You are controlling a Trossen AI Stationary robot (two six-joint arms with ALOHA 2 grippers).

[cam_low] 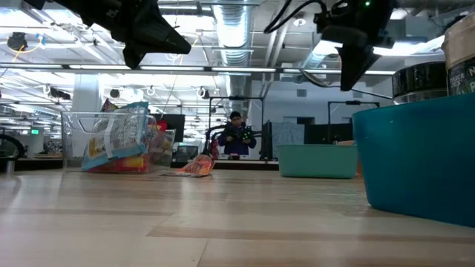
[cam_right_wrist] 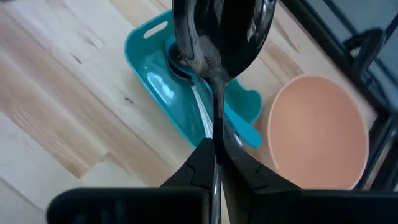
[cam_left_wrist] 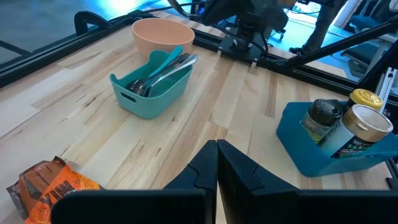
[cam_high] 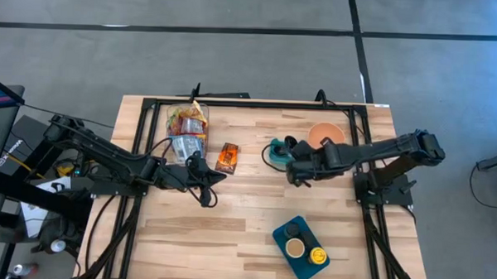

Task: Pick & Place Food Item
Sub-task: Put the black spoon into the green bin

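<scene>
An orange snack packet (cam_high: 226, 158) lies flat on the wooden table (cam_high: 229, 230), next to a clear bin of snacks (cam_high: 187, 129). My left gripper (cam_high: 207, 184) hovers shut just near of the packet (cam_left_wrist: 50, 186), with nothing between its fingers (cam_left_wrist: 205, 165). My right gripper (cam_right_wrist: 216, 149) is above the table beside a teal cutlery bin (cam_right_wrist: 168, 81) and is shut on a metal spoon (cam_right_wrist: 217, 37). Further cutlery lies in that bin (cam_left_wrist: 152, 84). A peach bowl (cam_high: 326, 134) stands behind it. My right gripper pinches the spoon's thin handle (cam_right_wrist: 216, 127) between its two fingertips. The fingers slant down from above and lie along the handle. The spoon sticks out beyond the fingertips, its bowl end (cam_right_wrist: 221, 31) leading, and is lifted clear above the teal bin.
A blue tray (cam_high: 301, 245) with jars stands near the table's front right (cam_left_wrist: 329, 143). Black frame rails (cam_high: 141, 127) run along the table's left, far and right sides. Bare wood lies between the packet and the blue tray. A person sits far off in the room (cam_low: 236, 137).
</scene>
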